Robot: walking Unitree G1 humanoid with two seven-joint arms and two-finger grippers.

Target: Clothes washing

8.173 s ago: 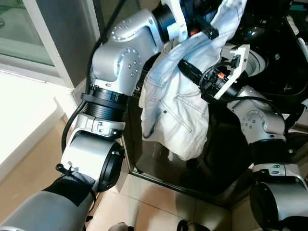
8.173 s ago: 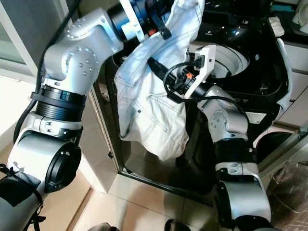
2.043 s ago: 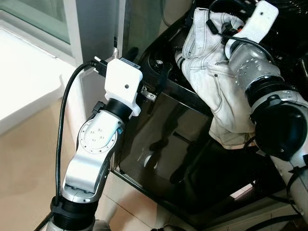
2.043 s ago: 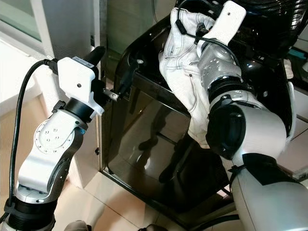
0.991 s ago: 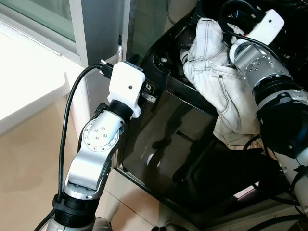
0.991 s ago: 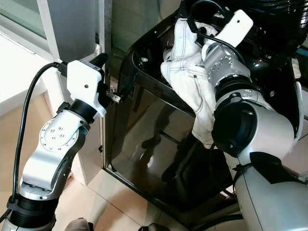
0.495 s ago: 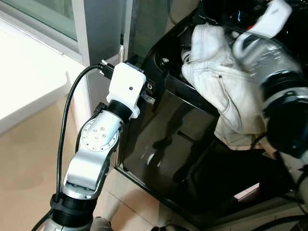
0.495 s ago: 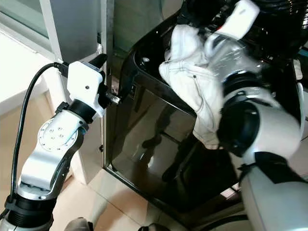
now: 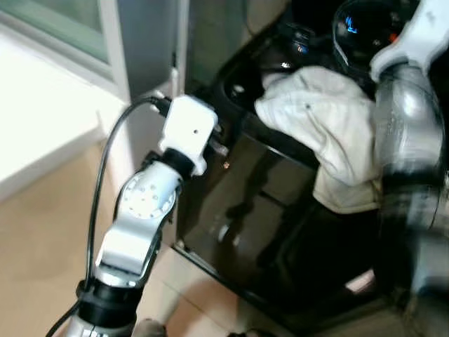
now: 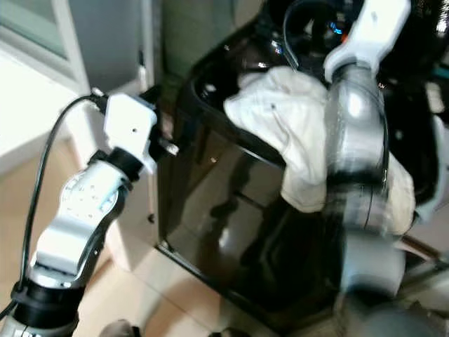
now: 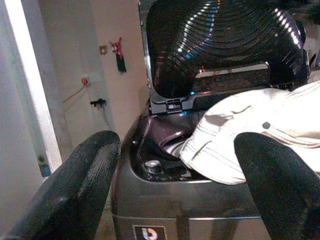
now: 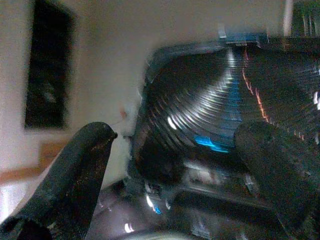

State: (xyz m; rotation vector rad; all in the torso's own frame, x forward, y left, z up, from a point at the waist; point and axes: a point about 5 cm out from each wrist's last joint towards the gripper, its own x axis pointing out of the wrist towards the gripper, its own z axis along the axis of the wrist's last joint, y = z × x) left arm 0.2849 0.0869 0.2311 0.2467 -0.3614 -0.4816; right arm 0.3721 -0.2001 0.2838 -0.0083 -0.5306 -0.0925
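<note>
Left pincer [image 11: 172,185]: two black fingers [image 11: 75,190] spread wide, nothing between them, held just beside the front left corner of the glossy black top-loading washing machine [image 9: 280,232] and aimed at it. In the left wrist view the gap between the fingers frames the machine's rim and the pale garment.

Right pincer [image 12: 175,190]: black fingers [image 12: 75,175] wide apart, holding nothing, raised above the machine and pointing at the ribbed dark underside of the open washer lid [image 12: 210,100], which stands upright at the back; blue lights glow on it. This view is blurred. The silver right arm [image 9: 407,140] rises in front of the machine's right part, also blurred by motion.

White denim garment with dark stitching and a rivet [image 9: 323,126]: bunched on the machine's top front edge, part lying over the rim toward the drum opening, part hanging down the dark front panel. Neither pincer touches it; the right arm stands just beside it and covers its right side.

Silver left arm with white wrist housing [image 9: 186,130] and a black cable [image 9: 105,175] looping from it. Beige tiled floor [image 9: 42,246] below; a grey door frame [image 9: 151,42] just left of the machine.
</note>
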